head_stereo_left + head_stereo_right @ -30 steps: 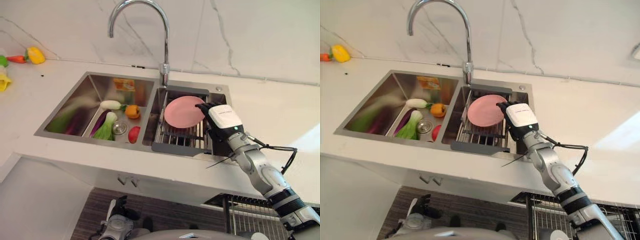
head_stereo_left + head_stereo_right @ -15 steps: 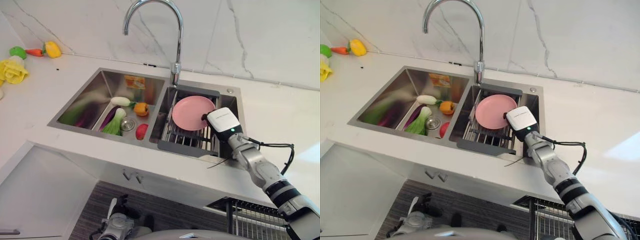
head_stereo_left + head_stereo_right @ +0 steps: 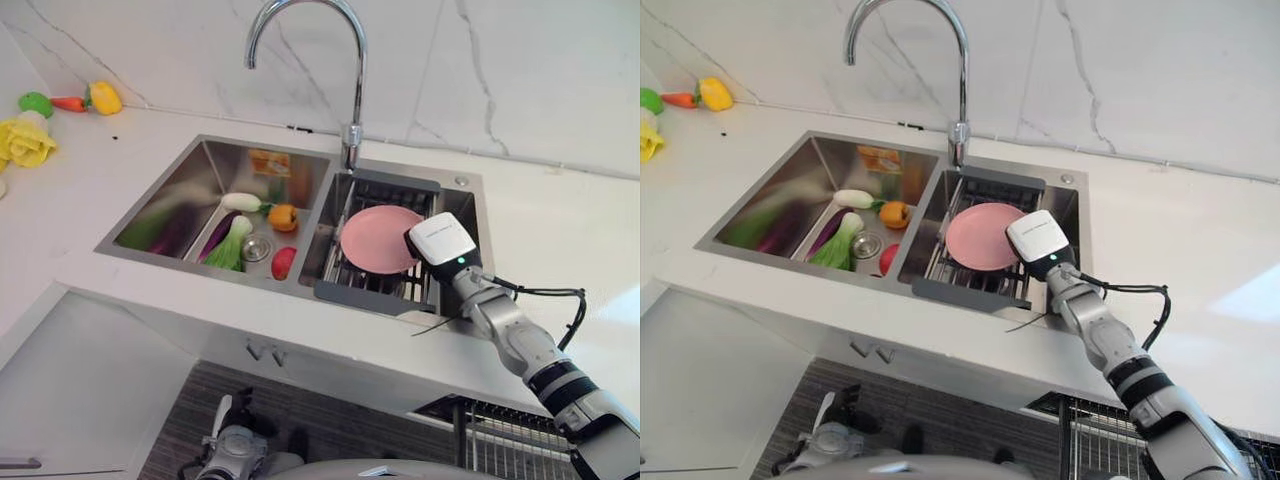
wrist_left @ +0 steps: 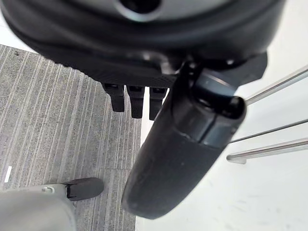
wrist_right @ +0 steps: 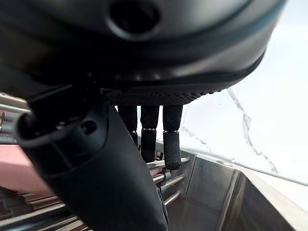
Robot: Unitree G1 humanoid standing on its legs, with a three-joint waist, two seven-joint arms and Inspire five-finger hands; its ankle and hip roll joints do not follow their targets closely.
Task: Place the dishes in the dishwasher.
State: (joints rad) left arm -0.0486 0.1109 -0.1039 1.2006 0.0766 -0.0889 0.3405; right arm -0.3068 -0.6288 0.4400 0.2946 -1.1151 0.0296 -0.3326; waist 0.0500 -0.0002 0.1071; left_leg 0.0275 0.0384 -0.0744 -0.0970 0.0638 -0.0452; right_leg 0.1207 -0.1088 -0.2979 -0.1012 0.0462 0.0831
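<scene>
Dark and straight-fingered, my right robot hand reaches down into the right basin of the sink, fingers closing and gripping nothing, their tips just above the bars of the wire rack. From above, the right robot hand sits at the rack's right end, right against the rim of the pink plate; whether I actually touch it I cannot tell. The plate lies leaning on the rack, to the left of my palm and slightly behind it, below the tall faucet.

I judge this to be the pickup step: the plate is not yet grasped. The next move calls for getting my thumb and fingers on opposite faces of the plate's near edge, then pinching firmly before lifting it clear of the bars and carrying it down to the dishwasher rack showing below the counter.

My left robot hand hangs idle over the grey floor, fingers straight, empty.

Toy vegetables lie in the left basin, well apart from the plate.
</scene>
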